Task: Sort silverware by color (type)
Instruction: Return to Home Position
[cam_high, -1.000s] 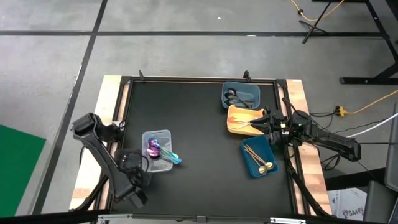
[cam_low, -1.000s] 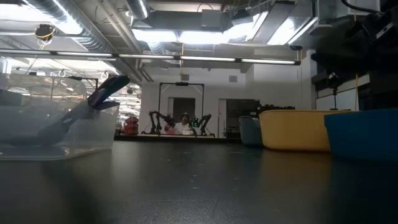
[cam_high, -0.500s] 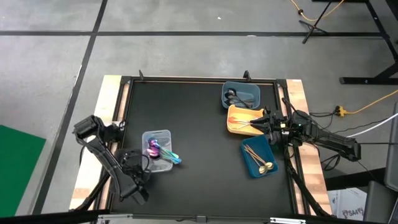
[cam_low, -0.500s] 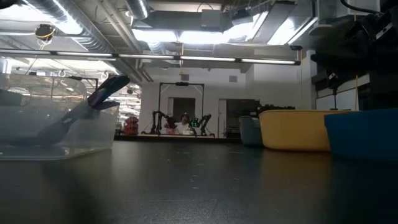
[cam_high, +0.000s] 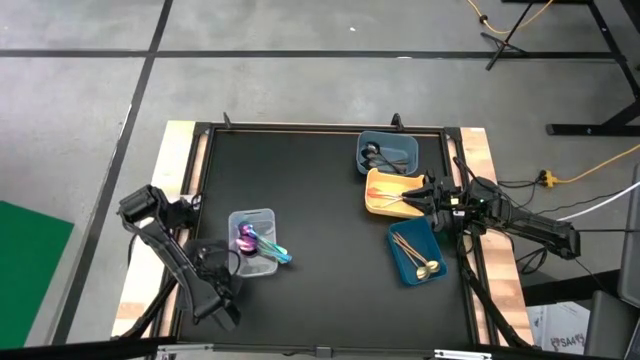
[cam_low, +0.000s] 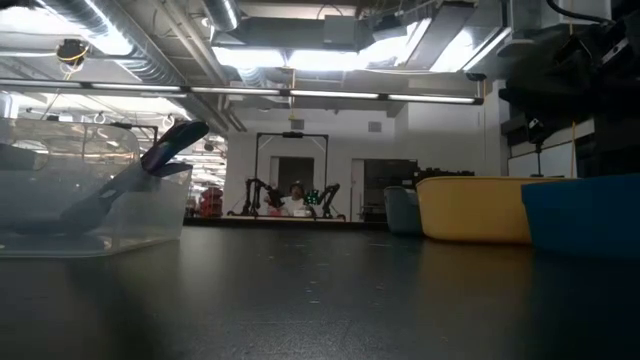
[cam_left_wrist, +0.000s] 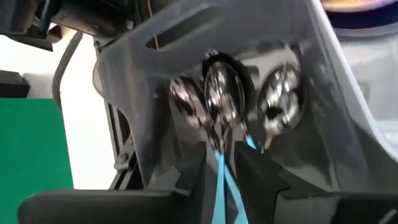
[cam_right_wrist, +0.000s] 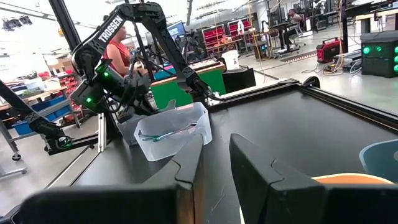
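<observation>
A clear tray (cam_high: 252, 240) at the table's near left holds several spoons, purple (cam_high: 245, 236) and teal-blue (cam_high: 277, 254). The teal one's handle sticks out over the tray's right rim. My left gripper (cam_left_wrist: 222, 171) is at the tray's near-left corner, pointing steeply down and open. Its fingers stand on either side of a teal-blue handle (cam_left_wrist: 220, 180). Three spoon bowls (cam_left_wrist: 221, 93) show beyond them in a separate grey tray left of the clear one. My right gripper (cam_right_wrist: 214, 168) waits open with nothing between its fingers, level over the table's right edge by the yellow tray (cam_high: 392, 192).
On the right stand a grey-blue tray (cam_high: 388, 152) with black spoons, the yellow tray with copper ones, and a blue tray (cam_high: 415, 252) with gold ones. The dark mat (cam_high: 320, 200) between the clear tray and these is bare. A person shows in the room beyond (cam_right_wrist: 118, 46).
My left arm has sunk a little at the clear tray's near-left corner and is still moving. The spoons and trays lie as before.
</observation>
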